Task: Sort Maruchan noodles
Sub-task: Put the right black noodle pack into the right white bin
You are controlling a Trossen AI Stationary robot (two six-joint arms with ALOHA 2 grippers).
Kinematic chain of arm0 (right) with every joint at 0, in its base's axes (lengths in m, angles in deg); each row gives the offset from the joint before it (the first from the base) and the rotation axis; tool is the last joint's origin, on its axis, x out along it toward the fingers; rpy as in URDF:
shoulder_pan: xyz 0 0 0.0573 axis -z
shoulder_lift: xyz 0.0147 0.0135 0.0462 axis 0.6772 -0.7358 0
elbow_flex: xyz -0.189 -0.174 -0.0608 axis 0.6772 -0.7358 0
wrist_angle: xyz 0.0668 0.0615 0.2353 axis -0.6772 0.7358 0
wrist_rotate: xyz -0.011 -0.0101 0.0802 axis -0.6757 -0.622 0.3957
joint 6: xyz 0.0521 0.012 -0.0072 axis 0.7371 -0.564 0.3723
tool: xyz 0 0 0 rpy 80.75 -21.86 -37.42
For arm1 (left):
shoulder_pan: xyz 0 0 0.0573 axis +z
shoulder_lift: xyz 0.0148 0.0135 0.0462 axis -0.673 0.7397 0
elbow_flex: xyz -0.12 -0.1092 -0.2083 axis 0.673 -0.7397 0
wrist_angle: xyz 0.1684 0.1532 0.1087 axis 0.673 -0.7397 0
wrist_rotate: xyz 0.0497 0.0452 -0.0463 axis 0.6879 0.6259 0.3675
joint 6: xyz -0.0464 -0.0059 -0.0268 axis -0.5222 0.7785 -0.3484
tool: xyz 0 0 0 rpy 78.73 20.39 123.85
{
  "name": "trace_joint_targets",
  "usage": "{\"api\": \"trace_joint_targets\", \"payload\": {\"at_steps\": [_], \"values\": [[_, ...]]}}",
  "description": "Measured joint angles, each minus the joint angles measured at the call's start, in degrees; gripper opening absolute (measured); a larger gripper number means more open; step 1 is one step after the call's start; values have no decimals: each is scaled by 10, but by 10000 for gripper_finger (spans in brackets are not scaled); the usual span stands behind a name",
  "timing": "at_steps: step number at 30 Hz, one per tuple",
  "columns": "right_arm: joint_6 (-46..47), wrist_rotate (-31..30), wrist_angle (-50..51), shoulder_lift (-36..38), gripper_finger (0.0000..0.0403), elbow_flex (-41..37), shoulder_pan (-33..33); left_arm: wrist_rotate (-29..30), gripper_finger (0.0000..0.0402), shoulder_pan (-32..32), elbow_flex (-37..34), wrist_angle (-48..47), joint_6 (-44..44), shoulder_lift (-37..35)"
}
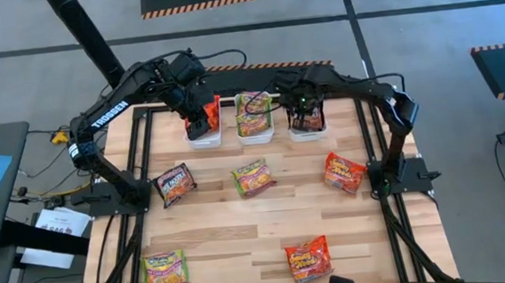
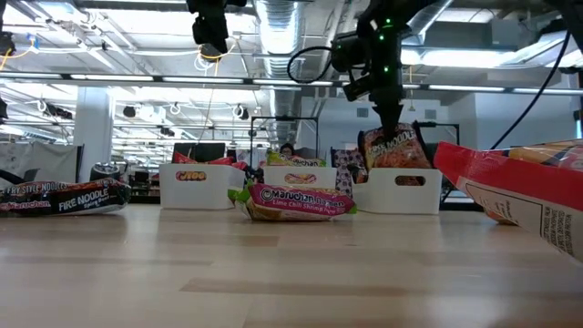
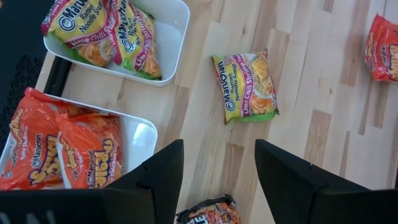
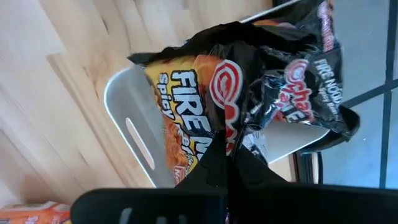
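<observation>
Three white bins stand along the far edge. The left bin [image 1: 204, 143] holds red-orange packets [image 3: 87, 155], the middle bin [image 1: 256, 139] green-yellow ones [image 3: 118, 34], and the right bin [image 1: 309, 137] black ones. My right gripper [image 4: 229, 158] is over the right bin, shut on a black packet [image 4: 186, 112] that stands in it. My left gripper [image 3: 219, 152] hangs open, high above the left bin and touching nothing. Loose packets lie flat on the table: black [image 1: 174, 183], green [image 1: 253, 176], red [image 1: 345, 172], green [image 1: 164, 270] and red [image 1: 308, 260]. My right gripper pinches the black packet by its upper edge [image 4: 231, 134] between the two fingers, coming from above and pointing down. The packet stands upright [image 2: 390, 148], its top above the rim and its lower part inside the right bin [image 2: 405, 191]. Another black packet [image 4: 298, 93] stands behind it.
The arm bases stand at the table's left [image 1: 127, 195] and right [image 1: 397, 176] edges. Bare wood lies between the loose packets in the middle of the table [image 1: 258, 226]. In the low view a red packet [image 2: 519, 191] lies close to the camera.
</observation>
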Motion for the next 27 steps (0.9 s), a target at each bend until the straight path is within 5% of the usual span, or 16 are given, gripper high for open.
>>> {"api": "trace_joint_targets", "payload": {"at_steps": [12,27], "values": [[-9,-14,16,-41,14,2,9,0,183,0,0,0,2,0],[-7,-16,50,-44,109,10,3,0,183,0,0,0,6,0]]}}
